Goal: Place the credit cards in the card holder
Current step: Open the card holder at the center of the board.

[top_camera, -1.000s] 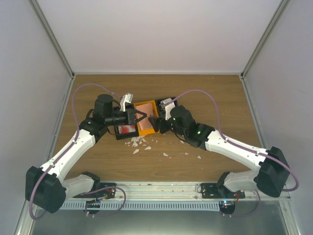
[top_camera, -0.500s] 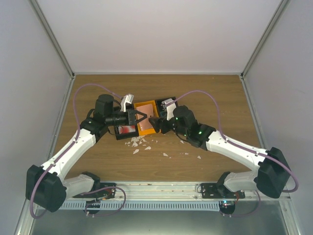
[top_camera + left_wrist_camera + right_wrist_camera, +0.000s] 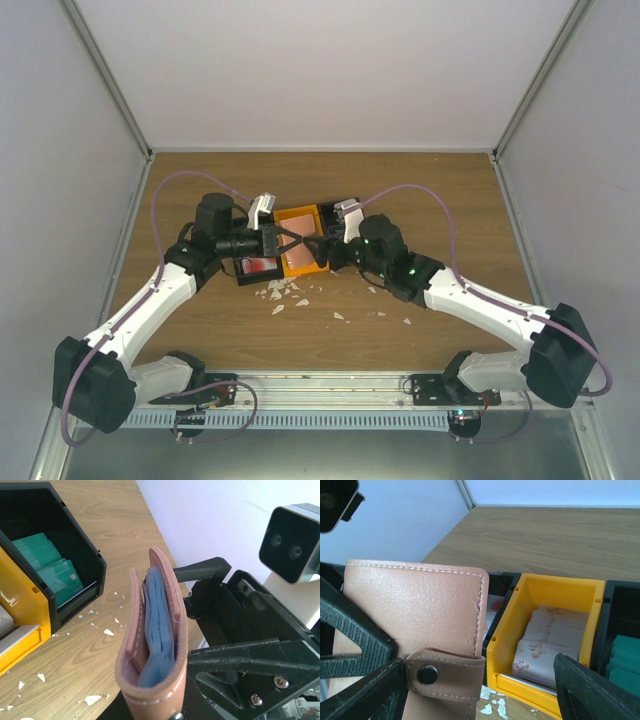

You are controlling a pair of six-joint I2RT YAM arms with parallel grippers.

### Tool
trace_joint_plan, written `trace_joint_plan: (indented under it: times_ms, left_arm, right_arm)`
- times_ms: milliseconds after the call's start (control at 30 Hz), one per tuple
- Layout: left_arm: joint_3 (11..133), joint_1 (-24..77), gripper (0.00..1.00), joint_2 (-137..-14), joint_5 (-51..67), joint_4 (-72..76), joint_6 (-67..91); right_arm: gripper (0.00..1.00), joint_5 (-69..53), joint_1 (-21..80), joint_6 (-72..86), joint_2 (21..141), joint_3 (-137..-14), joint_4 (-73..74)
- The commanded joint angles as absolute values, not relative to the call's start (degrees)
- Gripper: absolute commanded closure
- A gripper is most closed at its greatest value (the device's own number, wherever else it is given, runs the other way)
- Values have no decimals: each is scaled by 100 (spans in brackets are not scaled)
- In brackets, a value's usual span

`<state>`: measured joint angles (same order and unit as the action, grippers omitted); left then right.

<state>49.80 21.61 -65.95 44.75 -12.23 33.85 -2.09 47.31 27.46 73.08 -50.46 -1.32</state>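
Bench: brown wood-grain bench, walled in white on three sides.
Arms: white-and-black left arm and white-and-black right arm reach in from the near edge. They meet tip to tip over the bins, left of centre.
Bins: row of open-topped plastic bins standing on the bench, orange in the middle and black on either side.
Card holder: flat reddish-brown leather bifold card holder with a stitched edge and a snap strap. It is held upright, clear of the bench, over the orange bin. Edge-on in the left wrist view it gapes slightly, with light blue pockets showing between the covers.
Jaws, left: the left jaws are nearly closed, clamped on the card holder.
Jaws, right: the right jaws stand wide, fingers well apart. The strap end lies just beside the left-hand finger in the right wrist view. Contact cannot be confirmed.
Cards: pale cards with red marks are stacked in the orange bin. Plain teal cards are in the right black bin, and red-and-white cards in the left black bin.
Scraps: small white paper scraps lie scattered on the bench in front of the bins.
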Motion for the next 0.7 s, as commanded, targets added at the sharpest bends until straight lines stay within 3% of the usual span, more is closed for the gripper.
trace_joint_plan:
  times_ms: [0, 100, 267, 667]
  left_arm:
    - [5008, 2241, 100, -6530, 4734, -1063, 3279]
    - [5048, 2240, 100, -6494, 4520, -1189, 3238]
    - [5054, 2215, 100, -6375, 4153, -1300, 3192]
    - [5089, 2218, 100, -6453, 4264, -1326, 3138]
  right_arm:
    - [25, 771, 4685, 2953, 7378, -5239, 226]
    - [32, 1519, 4685, 3033, 7427, -5376, 813]
    - [35, 2133, 4676, 3211, 7204, -5406, 1557]
    - [34, -403, 4681, 2967, 6800, -5369, 625]
